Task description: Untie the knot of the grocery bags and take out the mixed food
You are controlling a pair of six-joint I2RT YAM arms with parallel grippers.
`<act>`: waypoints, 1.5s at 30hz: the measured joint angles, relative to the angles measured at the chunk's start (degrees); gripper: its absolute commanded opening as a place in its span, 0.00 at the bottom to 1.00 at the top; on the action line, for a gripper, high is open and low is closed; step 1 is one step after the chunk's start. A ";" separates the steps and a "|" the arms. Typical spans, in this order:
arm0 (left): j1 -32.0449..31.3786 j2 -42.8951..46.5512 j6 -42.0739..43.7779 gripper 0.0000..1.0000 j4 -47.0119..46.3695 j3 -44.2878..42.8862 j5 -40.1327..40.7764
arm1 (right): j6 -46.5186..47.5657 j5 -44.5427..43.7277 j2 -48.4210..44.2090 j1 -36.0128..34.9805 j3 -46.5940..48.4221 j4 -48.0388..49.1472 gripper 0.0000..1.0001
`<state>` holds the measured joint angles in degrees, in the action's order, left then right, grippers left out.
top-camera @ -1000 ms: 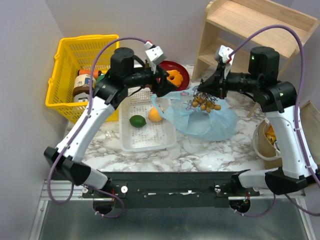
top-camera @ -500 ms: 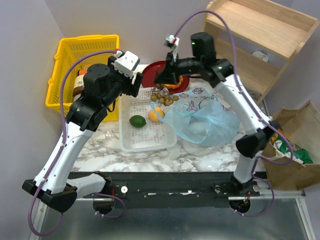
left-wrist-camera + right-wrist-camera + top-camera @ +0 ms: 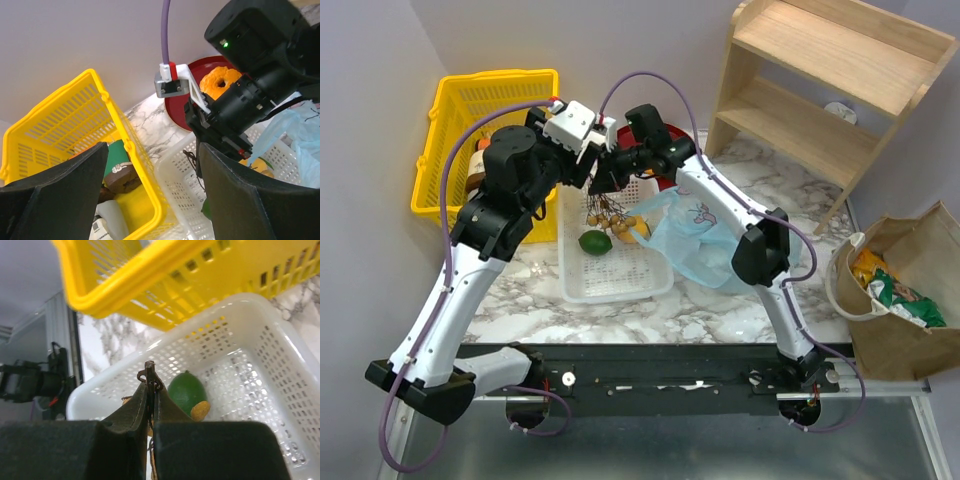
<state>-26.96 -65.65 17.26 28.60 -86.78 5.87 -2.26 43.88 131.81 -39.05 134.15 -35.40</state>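
Left arm point(image 3: 470, 265): is rising from the near left corner and bending in toward the far middle.
Left wrist point(image 3: 575, 128): is sitting high, just left of the right arm's end.
Left gripper point(image 3: 152, 150): is holding its two fingers wide apart.
Right arm point(image 3: 720, 200): is going up from the near right, bending at the elbow, and stretching far over to the left.
Right gripper point(image 3: 151, 390): is pointing mostly left and squeezing its fingers together on the stem of the bunch of small brown fruits point(image 3: 610, 212).

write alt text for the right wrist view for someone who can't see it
The right gripper, jaws shut on a thin brown stem, hangs over a white perforated tray that holds a green lime. A yellow basket fills the top of the frame, with marble tabletop showing below it.
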 measured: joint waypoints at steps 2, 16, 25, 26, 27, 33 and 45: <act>0.42 -0.28 -0.20 0.83 0.04 0.00 -0.33 | 0.87 -1.92 2.47 -0.02 1.79 -0.07 0.00; 0.87 -3.69 -2.64 0.84 1.03 -1.53 -5.75 | 7.89 -18.73 9.16 -4.07 8.74 -1.25 1.00; 0.87 -7.34 -0.83 0.86 -0.87 -10.19 -8.11 | 10.86 -19.19 -7.21 6.75 1.46 -6.58 0.99; 0.85 -7.65 -0.31 0.86 -1.25 -10.84 -9.38 | 11.91 -19.23 -10.38 8.48 0.33 -7.23 0.99; 0.81 -7.85 0.07 0.87 -1.29 -11.08 -10.43 | 12.92 -19.45 -13.57 9.66 -0.66 -7.61 0.99; -1.05 -11.93 0.07 0.99 -1.03 -9.18 -23.23 | 19.61 -26.16 -32.98 8.11 -9.62 -6.23 1.00; -6.88 -34.10 0.52 0.99 0.81 -9.18 -35.36 | 21.38 -30.34 -60.50 26.10 -47.82 -4.98 0.99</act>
<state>-33.85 -99.74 17.78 29.41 -95.96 -29.50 19.11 13.54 71.31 -12.95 86.32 -40.38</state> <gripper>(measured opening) 0.985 0.995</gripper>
